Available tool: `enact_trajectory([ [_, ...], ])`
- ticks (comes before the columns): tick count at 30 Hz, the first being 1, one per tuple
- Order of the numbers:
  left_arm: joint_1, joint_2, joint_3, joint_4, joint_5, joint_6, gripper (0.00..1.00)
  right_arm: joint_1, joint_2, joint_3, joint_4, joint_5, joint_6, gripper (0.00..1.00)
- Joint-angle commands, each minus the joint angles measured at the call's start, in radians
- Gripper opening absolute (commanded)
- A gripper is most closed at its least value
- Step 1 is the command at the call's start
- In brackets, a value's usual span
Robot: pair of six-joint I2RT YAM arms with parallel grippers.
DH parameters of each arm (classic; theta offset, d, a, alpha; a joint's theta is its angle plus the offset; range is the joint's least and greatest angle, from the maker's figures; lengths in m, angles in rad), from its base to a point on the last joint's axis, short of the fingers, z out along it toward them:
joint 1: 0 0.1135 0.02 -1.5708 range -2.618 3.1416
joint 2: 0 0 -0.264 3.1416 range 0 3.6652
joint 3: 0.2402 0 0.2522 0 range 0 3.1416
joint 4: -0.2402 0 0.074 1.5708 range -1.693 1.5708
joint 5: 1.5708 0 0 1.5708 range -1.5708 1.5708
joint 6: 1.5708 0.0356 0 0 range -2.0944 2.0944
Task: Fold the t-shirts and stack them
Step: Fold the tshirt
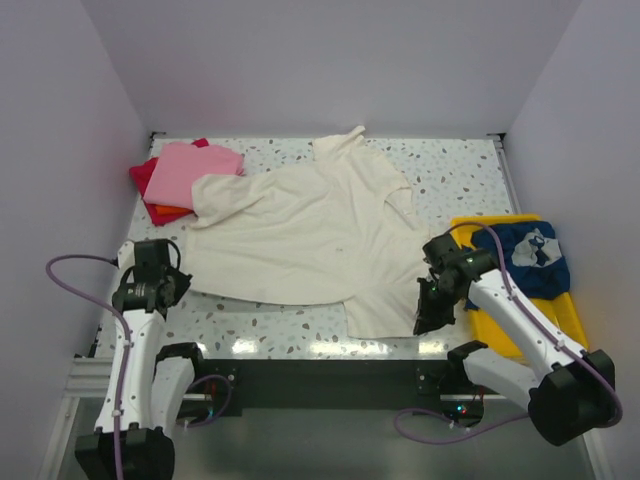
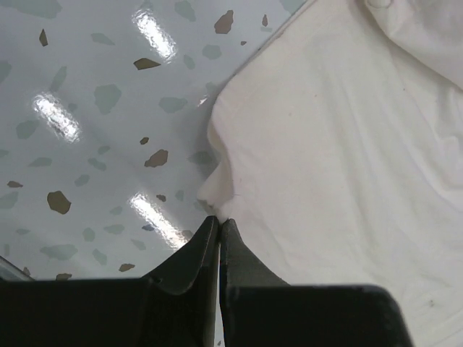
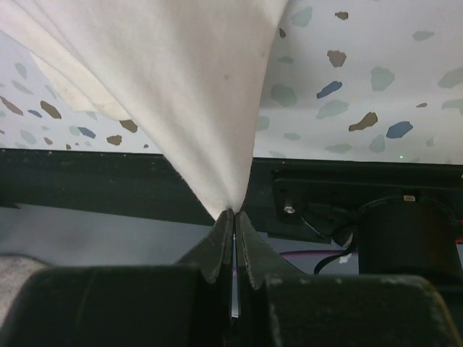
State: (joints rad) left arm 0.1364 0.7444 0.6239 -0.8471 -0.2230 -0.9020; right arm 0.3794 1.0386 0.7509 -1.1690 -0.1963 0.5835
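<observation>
The large cream t-shirt (image 1: 300, 235) lies spread across the middle of the table. My left gripper (image 1: 183, 281) is shut on its near left hem corner; in the left wrist view the shut tips (image 2: 219, 220) pinch the cream cloth (image 2: 340, 144) well above the table. My right gripper (image 1: 434, 312) is shut on the shirt's near right corner; in the right wrist view the cloth (image 3: 188, 94) hangs as a taut cone from the shut tips (image 3: 233, 212). Pink (image 1: 195, 168), red (image 1: 143, 176) and orange (image 1: 166, 212) shirts are stacked at the back left. The navy shirt (image 1: 535, 255) lies at the right.
A yellow plastic tray (image 1: 505, 335) under the navy shirt stands at the right edge, close to my right arm. The speckled table (image 1: 450, 170) is walled in by pale panels on three sides. A dark mounting rail (image 1: 330, 375) runs along the front edge.
</observation>
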Motion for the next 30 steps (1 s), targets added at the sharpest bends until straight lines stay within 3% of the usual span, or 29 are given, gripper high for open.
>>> enact_trajectory([
  [1,0.008,-0.053,0.075,-0.156,-0.001,-0.049,0.00,0.010,-0.029,0.045,-0.107,-0.046,-0.004,0.00],
  [5,0.008,-0.102,0.128,-0.275,0.002,-0.061,0.00,0.013,-0.054,0.061,-0.153,-0.051,-0.004,0.00],
  [10,0.006,-0.131,0.140,-0.277,0.024,-0.046,0.00,0.015,-0.045,0.106,-0.117,-0.060,0.016,0.00],
  [14,0.008,-0.042,0.112,-0.178,0.076,-0.034,0.00,0.013,0.021,0.200,-0.052,-0.032,0.021,0.00],
  [22,0.008,0.117,0.146,0.025,0.031,0.012,0.00,0.003,0.264,0.350,0.155,0.026,-0.017,0.00],
  [30,0.017,0.271,0.129,0.220,0.071,0.008,0.00,-0.092,0.495,0.528,0.317,0.018,-0.073,0.00],
])
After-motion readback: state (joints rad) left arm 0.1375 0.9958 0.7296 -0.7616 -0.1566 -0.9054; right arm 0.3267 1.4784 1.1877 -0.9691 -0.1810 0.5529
